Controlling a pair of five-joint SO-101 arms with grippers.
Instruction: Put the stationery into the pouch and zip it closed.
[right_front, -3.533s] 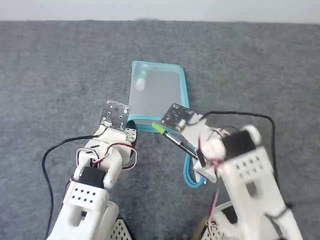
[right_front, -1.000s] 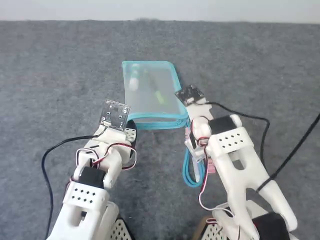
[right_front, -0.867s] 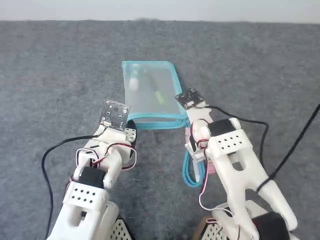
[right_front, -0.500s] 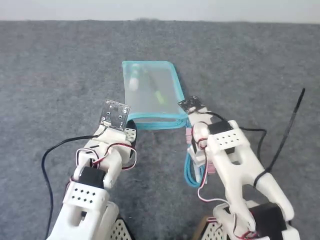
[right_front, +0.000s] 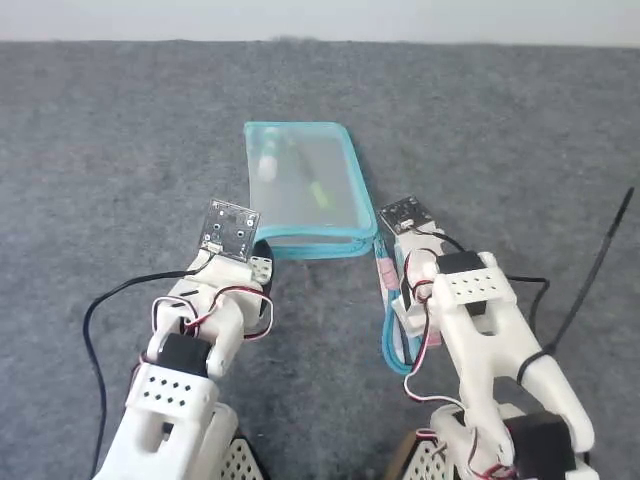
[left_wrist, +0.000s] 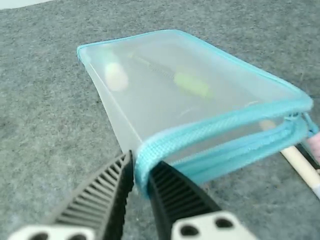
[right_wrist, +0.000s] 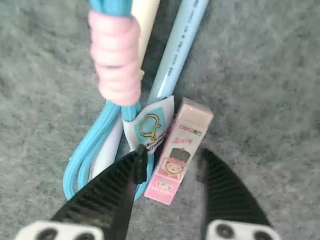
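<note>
While the pouch (right_front: 300, 190) lies mid-table (right_front: 520, 130), its near edge looking unzipped and a green-tipped pen (right_front: 316, 192) and a white bit (right_front: 268, 166) inside, we're in the loading step, I'd say, with more stationery to go in. Left gripper (left_wrist: 141, 167) is pinched tight on the pouch's zip edge at the near corner, steadying the mouth. Over to the right: the eraser (right_wrist: 177, 150) lies flat just outside that mouth, against the tag (right_wrist: 150, 127) of a blue cord (right_wrist: 82, 170) and beside a blue pen (right_wrist: 177, 50). Right gripper (right_wrist: 172, 159) is down at the surface, jaws part open and closing, straddling the eraser, holding nothing. Next move, by my reading: close on the eraser alone without snagging that tag, then carry it to the mouth. Left arm reaches low and forward; right arm is bent sharply, wrist pointing down
</note>
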